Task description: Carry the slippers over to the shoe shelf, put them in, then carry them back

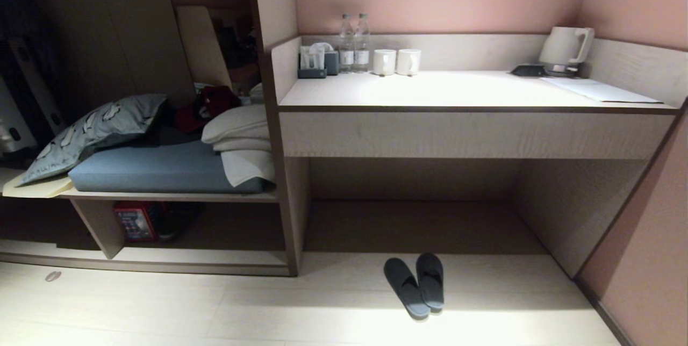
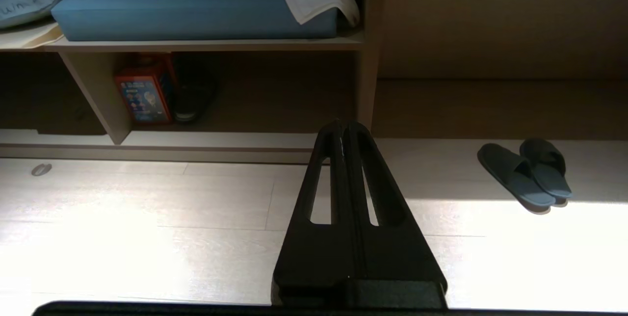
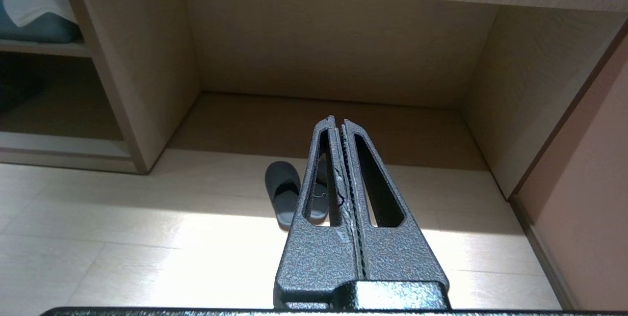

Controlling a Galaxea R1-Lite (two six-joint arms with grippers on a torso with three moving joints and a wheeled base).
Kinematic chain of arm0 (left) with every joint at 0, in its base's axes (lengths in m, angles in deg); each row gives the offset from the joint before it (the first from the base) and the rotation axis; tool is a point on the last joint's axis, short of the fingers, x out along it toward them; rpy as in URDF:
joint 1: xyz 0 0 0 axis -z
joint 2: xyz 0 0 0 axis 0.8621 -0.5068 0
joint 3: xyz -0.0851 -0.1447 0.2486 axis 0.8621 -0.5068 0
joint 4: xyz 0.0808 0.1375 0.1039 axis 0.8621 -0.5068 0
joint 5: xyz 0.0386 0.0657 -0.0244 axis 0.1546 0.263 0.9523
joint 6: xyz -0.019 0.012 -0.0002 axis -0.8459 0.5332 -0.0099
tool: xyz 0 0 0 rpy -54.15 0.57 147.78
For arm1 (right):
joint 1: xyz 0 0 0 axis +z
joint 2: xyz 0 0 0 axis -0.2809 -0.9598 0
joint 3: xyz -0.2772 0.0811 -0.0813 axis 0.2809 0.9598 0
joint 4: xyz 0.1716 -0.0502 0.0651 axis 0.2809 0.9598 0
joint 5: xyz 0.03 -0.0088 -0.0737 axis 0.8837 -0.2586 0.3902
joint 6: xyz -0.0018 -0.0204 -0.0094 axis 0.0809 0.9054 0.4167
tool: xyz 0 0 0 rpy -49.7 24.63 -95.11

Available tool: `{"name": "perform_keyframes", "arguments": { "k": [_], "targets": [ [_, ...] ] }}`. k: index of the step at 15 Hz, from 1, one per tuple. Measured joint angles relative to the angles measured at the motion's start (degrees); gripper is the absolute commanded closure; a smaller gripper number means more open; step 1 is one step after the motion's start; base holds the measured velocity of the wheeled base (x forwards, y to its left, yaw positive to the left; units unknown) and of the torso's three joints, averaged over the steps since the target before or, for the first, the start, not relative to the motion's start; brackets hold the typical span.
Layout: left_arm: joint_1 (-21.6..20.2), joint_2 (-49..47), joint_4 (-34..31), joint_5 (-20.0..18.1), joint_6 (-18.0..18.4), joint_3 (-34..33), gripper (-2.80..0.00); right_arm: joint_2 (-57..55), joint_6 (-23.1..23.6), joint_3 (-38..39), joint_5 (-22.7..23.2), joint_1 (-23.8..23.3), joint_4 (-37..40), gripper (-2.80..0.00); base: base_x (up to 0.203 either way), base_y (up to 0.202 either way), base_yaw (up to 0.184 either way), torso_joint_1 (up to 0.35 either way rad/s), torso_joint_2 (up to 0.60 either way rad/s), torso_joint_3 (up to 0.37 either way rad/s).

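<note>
The slippers point(image 1: 430, 281), a dark blue-grey pair, lie side by side on the pale floor in front of the desk's open knee space, toes toward it. The left wrist view shows the slippers point(image 2: 515, 178) too. In the right wrist view the slippers point(image 3: 283, 188) are partly hidden behind my gripper. The shoe shelf point(image 1: 204, 256) is the low beige cubby at the left under the cushioned bench, with a slanted divider point(image 1: 99, 225). My left gripper point(image 2: 342, 124) hangs shut and empty above the floor, facing the shoe shelf point(image 2: 221, 139). My right gripper point(image 3: 337, 120) is shut and empty, held above the floor short of the slippers. Neither arm shows in the head view.
A red box point(image 1: 134, 221) and a black shoe point(image 1: 177, 220) sit inside the shelf. On the bench above are a blue cushion point(image 1: 156, 168) and pillows. The desk point(image 1: 473, 93) carries bottles, two mugs and a kettle point(image 1: 564, 48). A pink wall point(image 1: 645, 260) closes the right side.
</note>
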Motion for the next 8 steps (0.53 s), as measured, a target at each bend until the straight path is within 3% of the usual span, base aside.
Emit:
{"name": "perform_keyframes", "arguments": {
  "k": [8],
  "targets": [
    [0.00,0.00,0.00,0.00,0.01,-0.02,0.00,0.00,0.01,0.00,0.02,-0.02,0.02,0.00,0.000,0.000,0.000,0.000,0.00,0.000]
  ]
}}
